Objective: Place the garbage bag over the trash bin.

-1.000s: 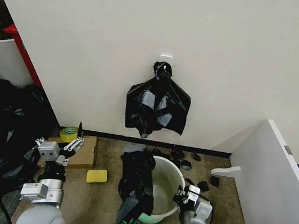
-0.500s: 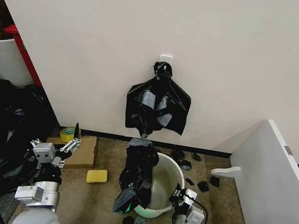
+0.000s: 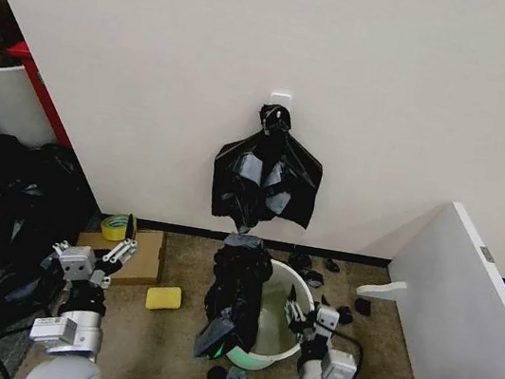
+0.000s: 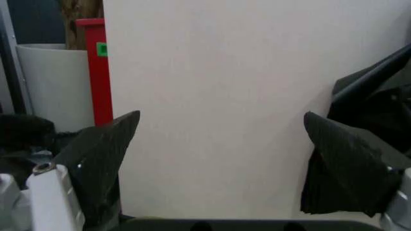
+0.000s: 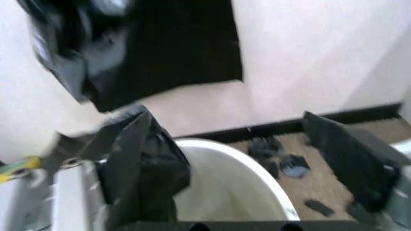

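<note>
Beside my right gripper (image 3: 298, 314), now raised with fingers spread wide and empty at the trash bin (image 3: 298, 293) rim, the garbage bag (image 3: 234, 292) drapes only the left side, unspread, while my left gripper (image 3: 118, 247) hangs open well apart.

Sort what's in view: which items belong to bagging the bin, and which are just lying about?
Job:
- garbage bag, draped over the bin's left rim
- trash bin
- right end effector, open beside the bin
- left end effector, open, off to the left

Lying about:
- knotted bag bundle on the wall
- yellow sponge
- tape roll
- cardboard box
</note>
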